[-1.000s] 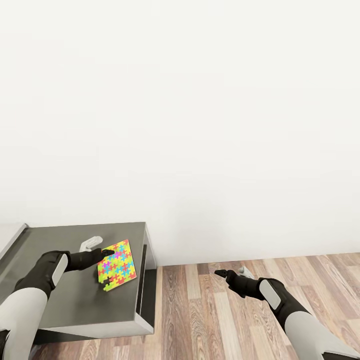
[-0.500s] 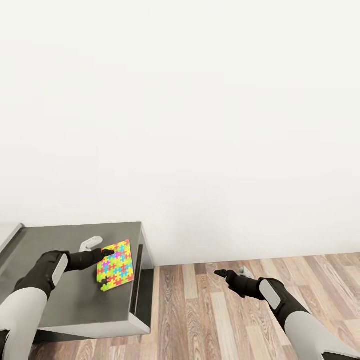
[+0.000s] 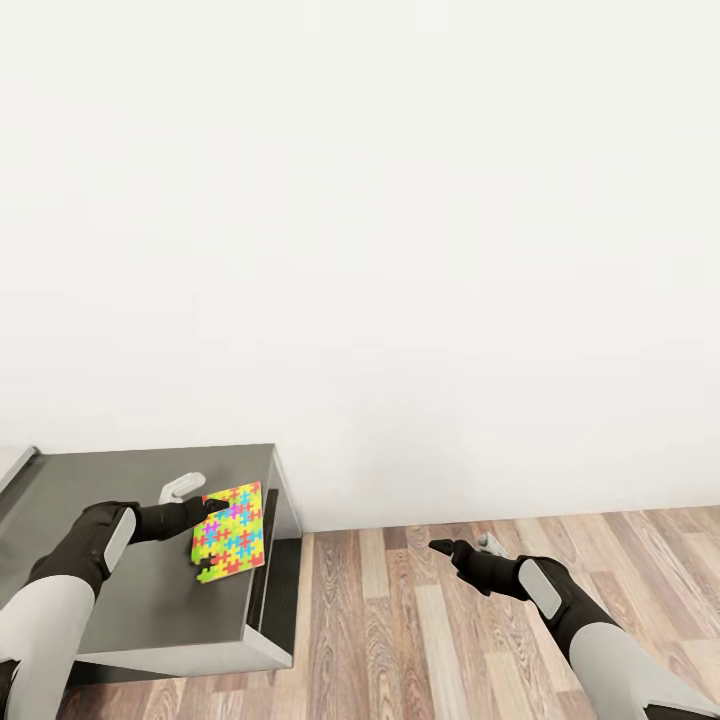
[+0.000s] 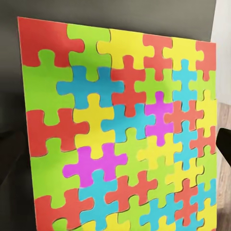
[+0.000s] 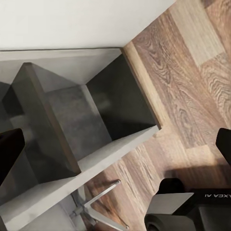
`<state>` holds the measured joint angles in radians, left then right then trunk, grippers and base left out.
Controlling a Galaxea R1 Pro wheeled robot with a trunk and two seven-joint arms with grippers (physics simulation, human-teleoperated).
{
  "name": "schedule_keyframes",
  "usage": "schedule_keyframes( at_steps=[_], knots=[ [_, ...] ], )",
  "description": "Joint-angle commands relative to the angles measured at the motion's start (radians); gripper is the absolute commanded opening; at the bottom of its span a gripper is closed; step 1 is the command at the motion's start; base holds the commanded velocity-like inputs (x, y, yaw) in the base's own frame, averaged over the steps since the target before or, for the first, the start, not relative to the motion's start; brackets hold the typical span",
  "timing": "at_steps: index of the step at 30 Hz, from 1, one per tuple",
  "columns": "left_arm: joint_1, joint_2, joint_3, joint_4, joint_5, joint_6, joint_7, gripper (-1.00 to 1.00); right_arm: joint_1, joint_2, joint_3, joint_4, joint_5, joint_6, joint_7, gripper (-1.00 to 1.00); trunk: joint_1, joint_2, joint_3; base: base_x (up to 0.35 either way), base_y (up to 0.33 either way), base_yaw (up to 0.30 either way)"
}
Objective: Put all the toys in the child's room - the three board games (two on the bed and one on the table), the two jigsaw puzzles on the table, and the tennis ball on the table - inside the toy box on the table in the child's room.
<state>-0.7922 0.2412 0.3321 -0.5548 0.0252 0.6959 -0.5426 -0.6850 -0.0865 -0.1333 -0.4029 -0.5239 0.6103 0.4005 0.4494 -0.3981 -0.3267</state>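
Jigsaw puzzle gripped in left gripper jaws above dark cabinet, right gripper jaws open over plank floor.

Plain white wall across most of head view, meeting floor w/ a thin white skirting line. Wood-plank floor, mixed brown & pale boards, runs along the base of the wall and fwd toward the camera. Right wrist view: same planks, plus a slim silver metal leg-like frame standing on the floor, just beside a dark round-edged base w/ small printed lettering; text upside down, reads roughly 'XEA AI'.
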Motion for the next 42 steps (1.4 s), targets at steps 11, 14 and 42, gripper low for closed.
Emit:
schedule_keyframes(
  at_steps=[11, 14, 42],
  knots=[
    [-0.001, 0.0, 0.004, 0.0, 0.002, 0.008, -0.002, 1.0, -0.001, 0.001, -0.006, -0.001, -0.001, 0.008, 0.001, 1.0, 0.001, -0.002, -0.002, 0.0, -0.003, 0.0],
    [-0.001, 0.0, 0.004, 0.0, 0.002, 0.008, -0.002, 1.0, -0.001, 0.001, -0.006, -0.001, -0.001, 0.008, 0.001, 1.0, 0.001, -0.002, -0.002, 0.0, 0.0, 0.0],
    [-0.001, 0.0, 0.004, 0.0, 0.004, 0.008, -0.002, 1.0, -0.001, 0.0, -0.006, -0.001, -0.001, 0.008, 0.003, 1.0, 0.001, -0.002, -0.002, 0.0, 0.0, 0.0]
  ],
)
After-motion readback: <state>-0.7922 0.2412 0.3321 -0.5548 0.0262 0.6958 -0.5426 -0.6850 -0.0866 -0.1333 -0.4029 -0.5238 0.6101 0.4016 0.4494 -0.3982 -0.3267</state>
